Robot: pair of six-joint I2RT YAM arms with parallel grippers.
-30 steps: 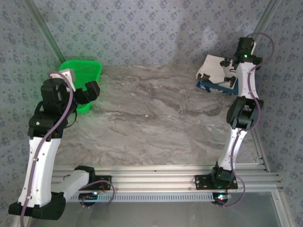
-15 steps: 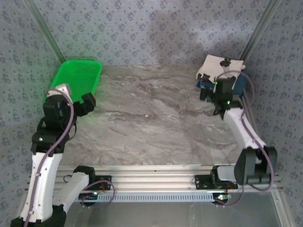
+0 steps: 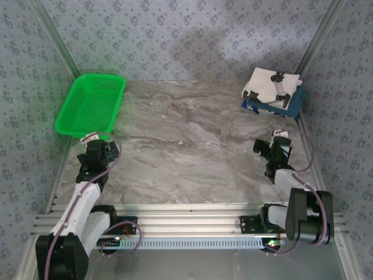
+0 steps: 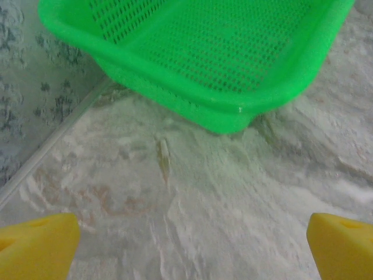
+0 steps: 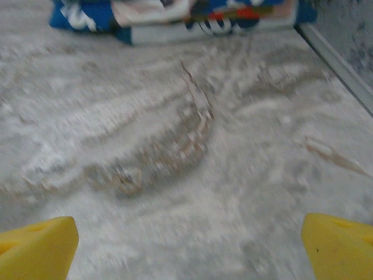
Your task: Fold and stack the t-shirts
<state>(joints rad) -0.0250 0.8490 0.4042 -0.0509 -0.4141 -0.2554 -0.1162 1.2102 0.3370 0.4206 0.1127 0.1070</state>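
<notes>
top view, left to right: green basket (image 3: 90,106) sits at 10 o'clock on the marble table (image 3: 186,146), tight against the left wall

left gripper (image 3: 100,153) is at 8 o'clock, low over the table, just below the basket's near edge but apart from it. left wrist view: yellow fingertips (image 4: 36,245) sit in the two bottom corners, so the jaws are spread wide with only bare marble between them. basket's near corner is ahead at 12 o'clock, resting flat on the table

right gripper (image 3: 274,153) is at 4 o'clock, pointing toward 12. right wrist view is blurry, but yellow fingertips (image 5: 36,248) show at both bottom corners with tabletop between them, so the jaws are wide open, not gripping

t-shirts are at 2 o'clock, in the far right corner: cream-white t-shirt (image 3: 265,84) with black print lies folded on top of the dark blue t-shirt (image 3: 295,100). blue edges stick out of the stack at 3 and 7 o'clock. the stack is well apart from the right gripper and straight ahead of it, lying along the top edge of the wrist view at 12 o'clock. the right wall's metal rail (image 5: 338,64) runs beside it at 2 o'clock
</notes>
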